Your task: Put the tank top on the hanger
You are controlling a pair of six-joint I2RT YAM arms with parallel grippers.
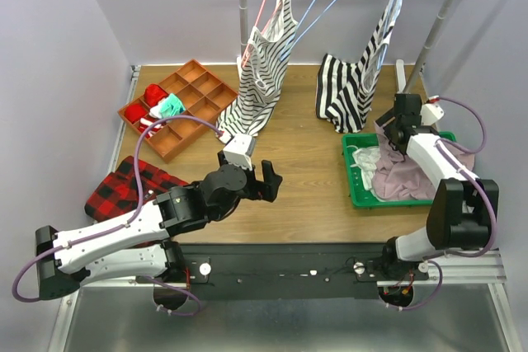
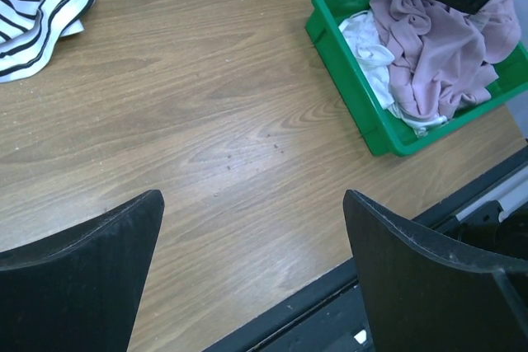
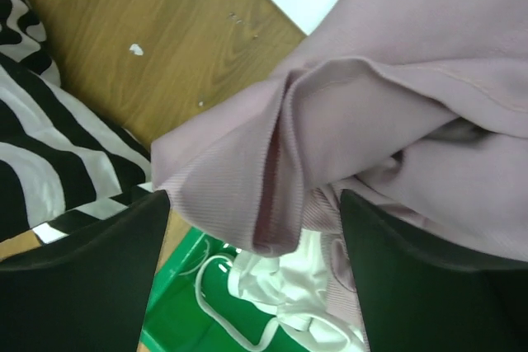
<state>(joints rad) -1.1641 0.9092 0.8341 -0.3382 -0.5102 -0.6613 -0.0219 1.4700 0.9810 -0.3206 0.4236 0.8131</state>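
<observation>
The right gripper (image 3: 256,204) is spread wide over the tank top (image 3: 396,80), with a raised fold of the mauve cloth lying between its fingers (not pinched by either that I can see). Just beneath the fold are a white garment (image 3: 280,286) and the green tray (image 3: 177,302) that holds both. To the gripper's left a striped top (image 3: 49,146) droops onto the wood. Far beyond and above it to the left, the hanger (image 1: 326,3) hangs bare from the rail. Well off to its left, the left gripper (image 2: 252,204) hovers over the table (image 2: 206,121), jaws fully apart and empty.
</observation>
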